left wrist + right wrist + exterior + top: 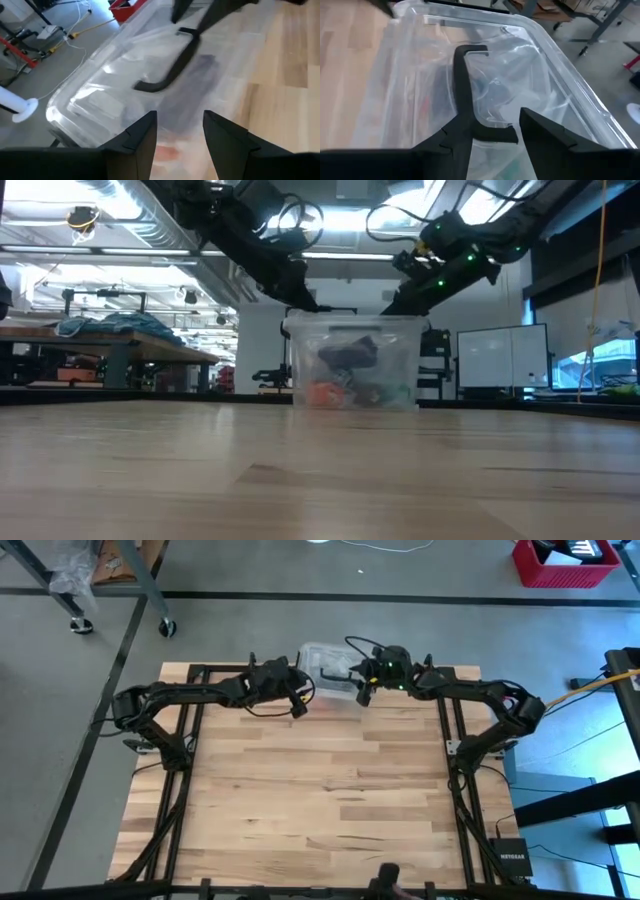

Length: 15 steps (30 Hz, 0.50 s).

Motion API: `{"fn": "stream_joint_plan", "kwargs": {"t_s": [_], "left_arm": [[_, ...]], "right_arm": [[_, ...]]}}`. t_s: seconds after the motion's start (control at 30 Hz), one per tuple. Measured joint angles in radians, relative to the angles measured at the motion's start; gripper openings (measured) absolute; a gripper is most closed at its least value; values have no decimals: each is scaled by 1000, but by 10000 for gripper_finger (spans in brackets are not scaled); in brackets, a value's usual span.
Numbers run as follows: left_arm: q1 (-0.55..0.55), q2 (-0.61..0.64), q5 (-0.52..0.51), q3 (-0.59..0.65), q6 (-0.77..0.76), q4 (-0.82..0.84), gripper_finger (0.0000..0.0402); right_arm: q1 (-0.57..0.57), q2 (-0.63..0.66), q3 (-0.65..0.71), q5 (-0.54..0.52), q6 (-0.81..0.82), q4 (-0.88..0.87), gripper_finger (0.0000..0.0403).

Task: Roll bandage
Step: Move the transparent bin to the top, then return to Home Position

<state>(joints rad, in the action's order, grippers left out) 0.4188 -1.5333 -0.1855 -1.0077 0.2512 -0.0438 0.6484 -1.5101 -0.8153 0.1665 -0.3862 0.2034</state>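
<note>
Box [328, 671], lidded, at table [320, 800] far edge; bandage not visible, possibly inside. Left gripper [179, 131] part-open, empty, above lid. Right gripper [495, 131] part-open, straddling handle [465, 90]. Risk: handle slips, box drags off edge.

The bandage [348, 356] shows only as a dark bunched mass seen through the wall of the clear plastic box [328, 673] at the table's [320, 810] 12 o'clock edge, its shape too blurred to tell whether it is rolled.
</note>
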Motion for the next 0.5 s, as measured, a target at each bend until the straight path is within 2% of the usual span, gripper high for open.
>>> {"fn": "stream_joint_plan", "kwargs": {"t_s": [0.2, 0.33, 0.4, 0.5], "left_arm": [[14, 8, 4, 0, -46, -2, 153], [-64, 87, 27, 0, -60, 7, 153], [-117, 151, 29, -1, -60, 65, 147], [-190, 252, 23, 5, -68, 178, 102]], "right_arm": [[17, -4, -50, 15, 0, -44, 167], [-25, 92, -134, 10, 53, -275, 167], [-62, 168, -183, 29, 91, -397, 165], [-141, 272, -190, 87, 153, -534, 135]]}}
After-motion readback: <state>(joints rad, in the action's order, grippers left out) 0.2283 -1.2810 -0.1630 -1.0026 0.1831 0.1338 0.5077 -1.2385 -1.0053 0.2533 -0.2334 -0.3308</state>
